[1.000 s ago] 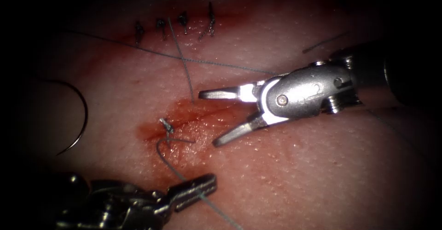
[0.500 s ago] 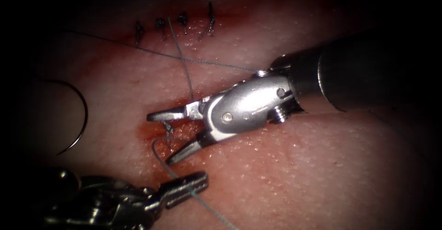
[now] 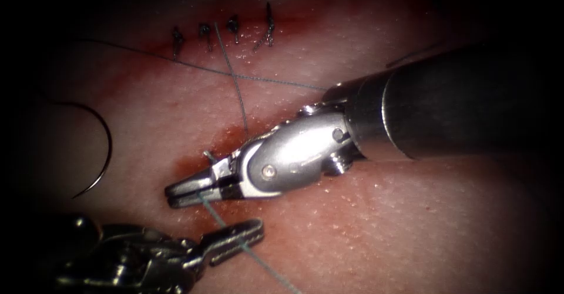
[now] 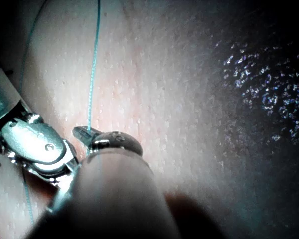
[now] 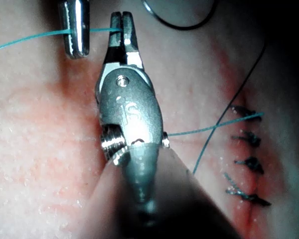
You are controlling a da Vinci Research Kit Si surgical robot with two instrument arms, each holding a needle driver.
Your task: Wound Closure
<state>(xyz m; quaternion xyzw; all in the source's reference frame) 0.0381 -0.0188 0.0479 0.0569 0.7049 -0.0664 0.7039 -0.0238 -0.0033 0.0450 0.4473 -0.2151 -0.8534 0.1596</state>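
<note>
My right tool [image 3: 171, 195] lies across the red-stained cut [image 3: 232, 141], its jaws shut on the thread [image 3: 207, 203] just below a small knot [image 3: 208, 155]. In the right wrist view the right tool [image 5: 121, 17] pinches the teal thread [image 5: 102, 30] close beside the left tool [image 5: 75, 52]. Low on the cut's left side, the left tool [image 3: 258, 229] is shut on the same thread, which trails on past it [image 3: 276, 273]. The curved needle [image 3: 104, 153] lies free on the tissue, far left, held by neither tool. In the left wrist view, thread [image 4: 92, 74] runs to the left tool [image 4: 82, 132].
A row of several dark finished stitches [image 3: 223, 34] sits along a separate cut beyond this one. Long thread strands [image 3: 235, 88] cross over the tissue [image 3: 411, 223] between that row and the cut. Red fluid [image 3: 188, 166] stains the cut's near end.
The right tool moved left and down over the cut with open jaws, then shut them on the thread between the knot and the left tool. Left tool and needle stayed put.
</note>
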